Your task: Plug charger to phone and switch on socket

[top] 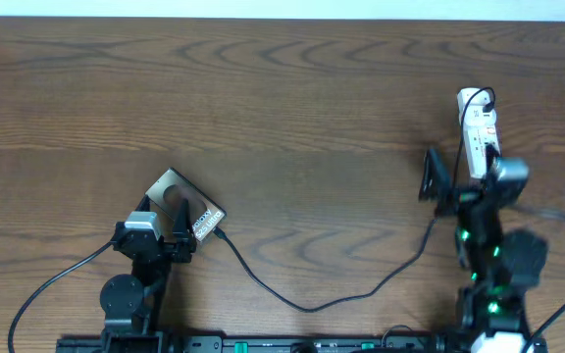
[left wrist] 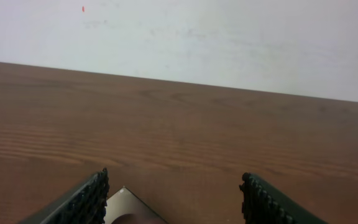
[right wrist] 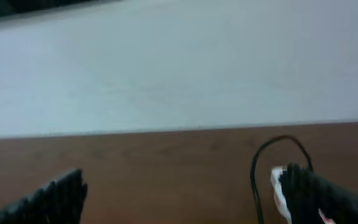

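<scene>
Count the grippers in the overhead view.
2. The left gripper is lower left, at the phone; the right gripper is at right, open, just short of the socket. No others visible.

Across the three views we count one counter (top: 282,88), and on it one phone (top: 202,218), one charger (top: 307,306) cable and one socket (top: 475,137) strip: three task items in all. We count two hands, one left hand (left wrist: 174,179) and one right hand (right wrist: 184,175). Each shows two fingers (left wrist: 86,202) in its own wrist view, which gives us four fingers altogether.
</scene>
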### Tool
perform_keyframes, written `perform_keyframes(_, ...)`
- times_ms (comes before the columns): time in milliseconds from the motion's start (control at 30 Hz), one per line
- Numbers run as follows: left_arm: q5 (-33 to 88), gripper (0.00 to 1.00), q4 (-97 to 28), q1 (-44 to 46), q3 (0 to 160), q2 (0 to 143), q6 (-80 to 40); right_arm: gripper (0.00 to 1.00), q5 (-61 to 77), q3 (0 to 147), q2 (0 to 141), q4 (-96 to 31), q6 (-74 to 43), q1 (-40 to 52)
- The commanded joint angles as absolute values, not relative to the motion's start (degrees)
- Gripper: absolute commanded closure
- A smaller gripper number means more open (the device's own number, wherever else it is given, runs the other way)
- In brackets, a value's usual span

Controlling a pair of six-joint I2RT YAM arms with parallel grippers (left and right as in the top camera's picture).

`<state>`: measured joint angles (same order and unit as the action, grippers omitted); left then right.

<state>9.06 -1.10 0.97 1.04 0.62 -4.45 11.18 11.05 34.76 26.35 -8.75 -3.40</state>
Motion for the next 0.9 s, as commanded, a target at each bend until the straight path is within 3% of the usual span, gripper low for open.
perform_keyframes(0, 9.8, 0.34, -3.4, 0.7, 0.2, 0.2, -4.1, 0.01, 9.3, 3.6, 28.7, 28.8, -9.0, -2.9)
perform_keyframes(67, 9.8, 0.33, -3.4, 0.7, 0.2, 0.2, -4.1, 0.01, 9.3, 0.3, 25.9, 29.6, -9.0, -2.9)
perform_keyframes(533, 9.8, 0.34, -3.4, 0.7, 0.2, 0.2, -4.1, 0.01, 6.7, 0.3, 6.5, -4.1, -7.6, -2.5)
perform_keyframes(867, 9.8, 0.34, -3.4, 0.7, 0.2, 0.2, -4.1, 0.01, 6.0, 0.3, 0.3, -3.9, -7.7, -2.5)
